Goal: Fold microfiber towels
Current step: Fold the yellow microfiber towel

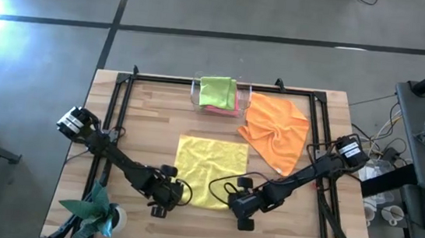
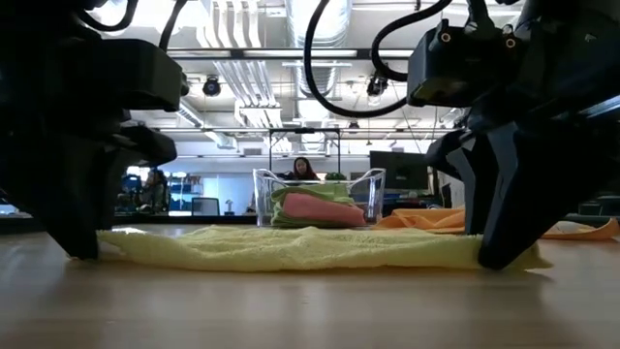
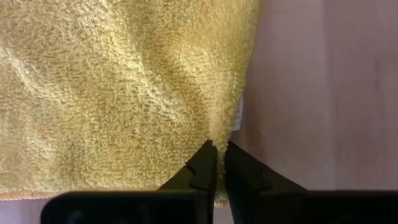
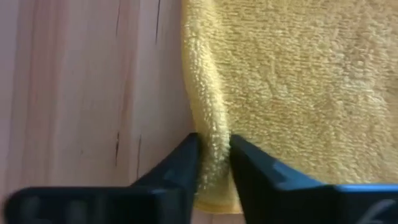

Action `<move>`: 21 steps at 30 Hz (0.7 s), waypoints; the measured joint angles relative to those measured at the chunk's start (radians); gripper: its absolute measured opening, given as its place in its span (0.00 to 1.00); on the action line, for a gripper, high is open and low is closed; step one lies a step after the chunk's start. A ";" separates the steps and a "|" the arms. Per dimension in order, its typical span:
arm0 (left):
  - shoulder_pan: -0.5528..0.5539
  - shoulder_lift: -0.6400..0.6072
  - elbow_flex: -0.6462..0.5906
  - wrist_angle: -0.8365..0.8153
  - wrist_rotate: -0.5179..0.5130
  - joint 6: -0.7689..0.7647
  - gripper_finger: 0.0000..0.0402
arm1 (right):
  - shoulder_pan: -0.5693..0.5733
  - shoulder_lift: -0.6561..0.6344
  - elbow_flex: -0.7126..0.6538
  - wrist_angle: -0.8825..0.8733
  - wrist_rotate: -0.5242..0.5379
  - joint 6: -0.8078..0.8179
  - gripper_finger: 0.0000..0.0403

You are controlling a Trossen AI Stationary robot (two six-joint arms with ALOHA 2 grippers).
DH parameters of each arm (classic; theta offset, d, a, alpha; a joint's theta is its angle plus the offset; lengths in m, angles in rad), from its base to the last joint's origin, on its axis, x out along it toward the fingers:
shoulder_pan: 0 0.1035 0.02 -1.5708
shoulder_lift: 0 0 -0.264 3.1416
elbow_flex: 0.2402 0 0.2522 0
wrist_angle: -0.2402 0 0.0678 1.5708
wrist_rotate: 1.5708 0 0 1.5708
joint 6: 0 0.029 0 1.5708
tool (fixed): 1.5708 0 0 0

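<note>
A: What's hidden or cut off?
B: In the low view both arms block the sides of the frame, and the towel corners sit behind the fingers. The tray [image 1: 196, 94] holds a green towel [image 1: 217, 91] on top with a pink towel [image 2: 320, 207] under it; only a pink sliver shows from above. Can't tell if more lies in that stack. The teal thing [image 1: 98, 211] at the near-left corner is a potted plant.

A: Yellow towel vs grippers?
B: The yellow towel [image 1: 209, 168] lies flat mid-table. The left gripper [image 1: 176, 194] is at its near-left corner, the right gripper [image 1: 230, 199] at its near-right corner. In the left wrist view the fingers [image 3: 205, 168] are pressed together on a pinch of the towel's side edge. In the right wrist view the fingers [image 4: 180, 168] straddle a raised fold of the edge, cloth between them and touching both, a narrow gap left.

A: Edges, room?
B: The towel's near edge is well in from the table [image 1: 151, 109] front. There's bare wood left of it and along the near side. The orange towel [image 1: 275, 130] lies crumpled at far right, its left edge close to the yellow towel's far-right corner, not touching. The tray sits at the far edge, centre, clear of the yellow towel. A black frame [image 1: 120, 102] runs along the far and side edges.
</note>
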 joint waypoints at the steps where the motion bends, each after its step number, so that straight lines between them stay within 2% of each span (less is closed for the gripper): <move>1: 0.000 0.001 0.004 -0.002 0.008 0.000 0.03 | 0.000 -0.006 0.000 -0.001 -0.004 0.005 0.16; 3: 0.002 0.001 0.015 -0.006 0.029 0.000 0.03 | 0.000 -0.020 0.003 -0.016 -0.006 0.001 0.06; 4: 0.005 0.001 0.025 -0.014 0.043 0.000 0.03 | -0.001 -0.030 0.006 -0.030 -0.006 -0.011 0.05; 9: 0.037 -0.015 0.107 -0.146 0.106 0.001 0.03 | -0.001 -0.102 0.056 -0.163 -0.006 -0.030 0.02; 16: 0.056 -0.045 0.255 -0.310 0.207 -0.010 0.03 | 0.001 -0.174 0.156 -0.292 -0.006 0.032 0.02; 21: 0.039 -0.062 0.349 -0.380 0.308 -0.136 0.03 | 0.043 -0.189 0.192 -0.319 -0.080 0.133 0.02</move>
